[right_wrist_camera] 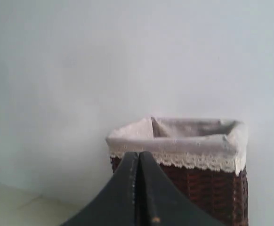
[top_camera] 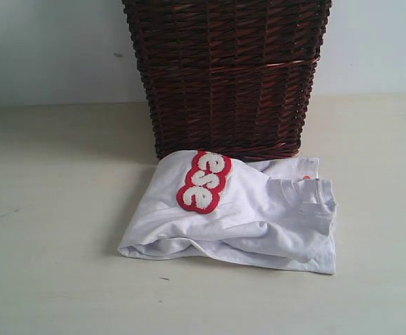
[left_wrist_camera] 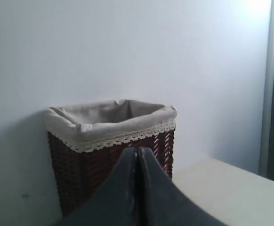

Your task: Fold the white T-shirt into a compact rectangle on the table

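Note:
The white T-shirt (top_camera: 252, 216) lies in a loosely folded, rumpled bundle on the pale beige table (top_camera: 56, 251), right in front of the basket. Its red-outlined puffy letters (top_camera: 204, 181) show "ese" on the top fold. Neither gripper appears in the exterior view. In the left wrist view my left gripper (left_wrist_camera: 137, 149) is shut with nothing between its dark fingers, held high and facing the basket. The right wrist view shows my right gripper (right_wrist_camera: 139, 153) likewise shut and empty, raised at basket-rim height. The shirt is out of both wrist views.
A dark brown wicker basket (top_camera: 227, 77) with a beige lace-trimmed liner (left_wrist_camera: 113, 125) stands at the back of the table against a pale wall. Bare tabletop spreads left, right and in front of the shirt.

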`<state>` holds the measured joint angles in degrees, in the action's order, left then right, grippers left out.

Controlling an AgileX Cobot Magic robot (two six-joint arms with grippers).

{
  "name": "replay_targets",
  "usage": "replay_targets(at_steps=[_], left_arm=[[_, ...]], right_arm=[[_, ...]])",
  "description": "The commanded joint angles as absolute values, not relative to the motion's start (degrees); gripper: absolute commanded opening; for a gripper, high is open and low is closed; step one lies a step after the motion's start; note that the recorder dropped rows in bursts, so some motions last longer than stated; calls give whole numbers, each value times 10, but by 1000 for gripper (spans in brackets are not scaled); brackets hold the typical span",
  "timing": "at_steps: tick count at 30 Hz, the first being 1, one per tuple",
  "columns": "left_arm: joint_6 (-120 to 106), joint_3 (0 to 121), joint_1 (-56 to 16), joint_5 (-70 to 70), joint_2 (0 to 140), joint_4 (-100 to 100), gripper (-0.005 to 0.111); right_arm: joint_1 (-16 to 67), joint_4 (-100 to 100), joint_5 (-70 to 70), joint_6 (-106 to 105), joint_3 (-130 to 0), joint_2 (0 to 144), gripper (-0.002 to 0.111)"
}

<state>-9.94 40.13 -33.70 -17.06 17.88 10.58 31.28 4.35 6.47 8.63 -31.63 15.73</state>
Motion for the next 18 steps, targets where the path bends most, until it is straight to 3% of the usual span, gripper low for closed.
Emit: replay_targets(at_steps=[1, 11, 18], left_arm=[[-104, 377, -336, -128, 129, 107, 0], [-104, 352, -336, -100, 61, 107, 0], [-104, 352, -336, -99, 57, 104, 0]], right_arm=[[313, 44, 66, 93, -313, 75, 0], [293, 46, 76, 96, -319, 0, 0], [159, 44, 82, 104, -318, 0, 0]])
